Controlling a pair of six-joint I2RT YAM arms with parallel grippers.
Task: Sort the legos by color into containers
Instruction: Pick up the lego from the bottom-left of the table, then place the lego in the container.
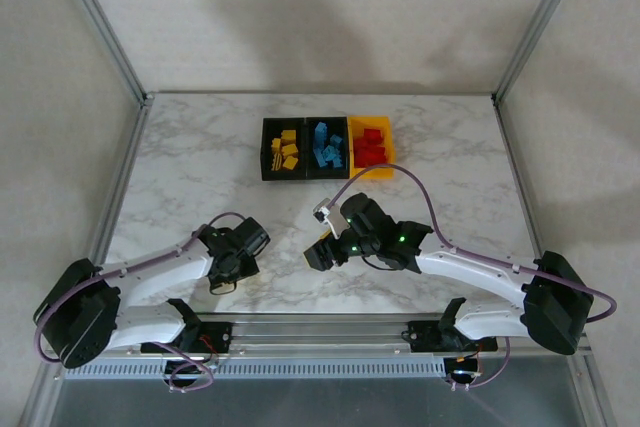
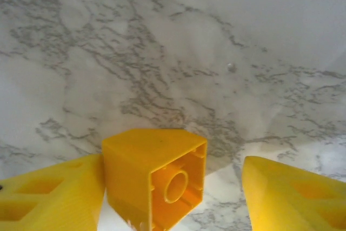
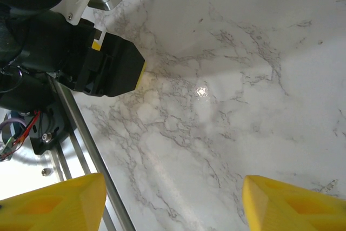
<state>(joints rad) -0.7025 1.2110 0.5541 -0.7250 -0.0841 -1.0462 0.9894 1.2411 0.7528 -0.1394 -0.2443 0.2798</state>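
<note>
Jaws of the left gripper (image 2: 173, 187) are spread, not pinching anything. A yellow brick (image 2: 154, 179) sits between them on its side, hollow underside toward the left wrist camera. It is touching or just beside one yellow finger (image 2: 48, 198) and clearly apart from the other finger (image 2: 292, 193). Cannot tell whether the brick rests flat on the marble worktop (image 1: 180, 167). In the top view the left arm reaches in low over the near left part of the worktop, well apart from the containers.

Jaws of the right gripper (image 3: 173, 198) are spread too, with bare marble between the two yellow fingertips (image 3: 54, 204). The right wrist view also catches the left gripper's black body at upper left and a metal rail (image 3: 81, 139) along the near edge. In the top view the right gripper hangs near the worktop's middle, just in front of the containers and close to the left gripper.

The three bins stand joined in a row at the far middle. The left black bin (image 1: 265, 147) holds yellow legos (image 1: 285, 150). The middle black bin (image 1: 327, 175) holds blue legos (image 1: 325, 147). The yellow-orange bin (image 1: 391, 137) on the right holds red legos (image 1: 371, 144). No loose bricks can be made out on the worktop in the top view.
</note>
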